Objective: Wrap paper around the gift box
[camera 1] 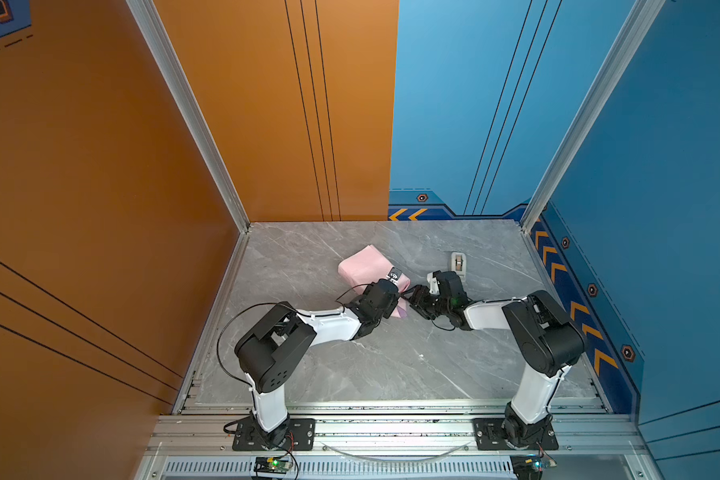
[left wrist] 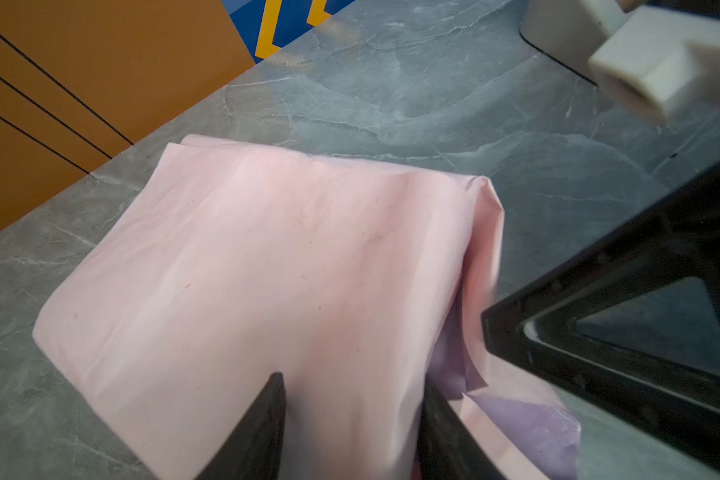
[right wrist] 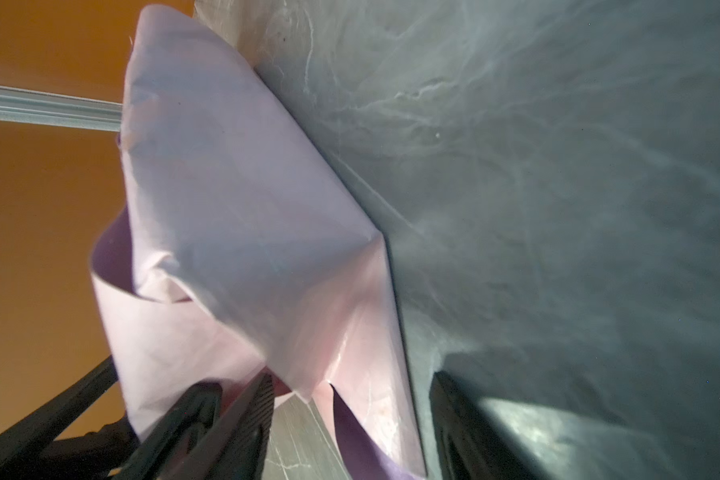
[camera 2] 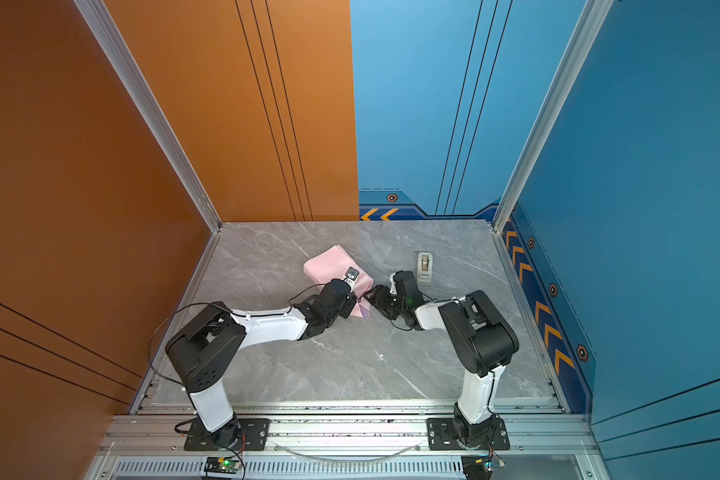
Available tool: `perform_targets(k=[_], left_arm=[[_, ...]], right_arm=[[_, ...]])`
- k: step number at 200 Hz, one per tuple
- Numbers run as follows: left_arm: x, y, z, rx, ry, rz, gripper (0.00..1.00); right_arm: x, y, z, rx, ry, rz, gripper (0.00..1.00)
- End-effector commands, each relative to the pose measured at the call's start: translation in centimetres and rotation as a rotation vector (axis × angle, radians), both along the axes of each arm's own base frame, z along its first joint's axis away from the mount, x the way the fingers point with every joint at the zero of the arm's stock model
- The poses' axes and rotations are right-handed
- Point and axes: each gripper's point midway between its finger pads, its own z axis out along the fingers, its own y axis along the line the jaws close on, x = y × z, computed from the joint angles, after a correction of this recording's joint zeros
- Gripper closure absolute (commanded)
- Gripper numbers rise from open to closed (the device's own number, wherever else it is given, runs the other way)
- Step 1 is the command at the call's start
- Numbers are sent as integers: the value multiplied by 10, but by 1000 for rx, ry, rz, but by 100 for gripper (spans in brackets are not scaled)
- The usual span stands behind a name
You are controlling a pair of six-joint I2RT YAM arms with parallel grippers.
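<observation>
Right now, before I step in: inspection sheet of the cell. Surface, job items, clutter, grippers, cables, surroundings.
surface: grey marbled tabletop, no damage seen.
job's things: the paper, pink face out, folded into a parcel, lilac face showing at one loose end; the gift box not visible, likely inside.
clutter: tape dispenser, apart from the parcel.
grippers: left gripper jaws part shut, holding the parcel's near end; right gripper jaws apart around the loose end.
cables: black cable loops off the left arm.
surroundings: orange wall, blue wall.

The paper (camera 1: 364,266) is pale pink outside and lilac on its loose flap. The tabletop (camera 1: 391,365) is grey marble with white veins. The tape dispenser (camera 1: 458,266) is beige. The orange wall (camera 1: 80,166) carries thin black lines, and the blue wall (camera 1: 454,104) has orange chevrons (camera 1: 408,215).
</observation>
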Motion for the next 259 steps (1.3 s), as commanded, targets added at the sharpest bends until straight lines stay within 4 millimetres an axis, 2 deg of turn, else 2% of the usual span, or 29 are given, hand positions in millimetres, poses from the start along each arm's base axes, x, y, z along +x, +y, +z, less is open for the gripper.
perform_targets(k=[1, 29, 47, 58, 68, 83, 110, 142, 164, 194, 228, 259], left_arm=[[-55, 40, -104, 170, 353, -25, 51], [-54, 38, -103, 164, 351, -28, 51], [-53, 38, -103, 161, 350, -28, 51], [-53, 38, -102, 161, 349, -27, 51], [-53, 38, -103, 162, 349, -27, 51], [-53, 38, -103, 163, 351, -27, 51], [-53, 39, -103, 165, 351, -25, 51], [-53, 38, -104, 163, 352, -26, 51], [-53, 39, -104, 164, 352, -25, 51], [-52, 37, -103, 159, 349, -28, 51], [-52, 38, -103, 159, 348, -28, 51], [-53, 38, -103, 156, 346, -28, 51]], right_arm=[[-15, 7, -20, -7, 72, 54, 42], [-9, 12, -17, 16, 61, 55, 52], [-6, 16, -16, 31, 60, 62, 54], [-4, 18, -13, 59, 56, 60, 50], [-3, 20, -9, 91, 48, 56, 43], [-2, 23, -3, 134, 44, 55, 38], [-12, 26, -2, 196, 74, 45, 36], [-31, 21, -13, 171, 125, 19, 35], [-36, 27, -11, 188, 127, 19, 34], [-34, 37, -4, 221, 122, 0, 34], [-26, 29, -7, 211, 113, -81, 33], [-17, 25, -1, 234, 83, -165, 32]])
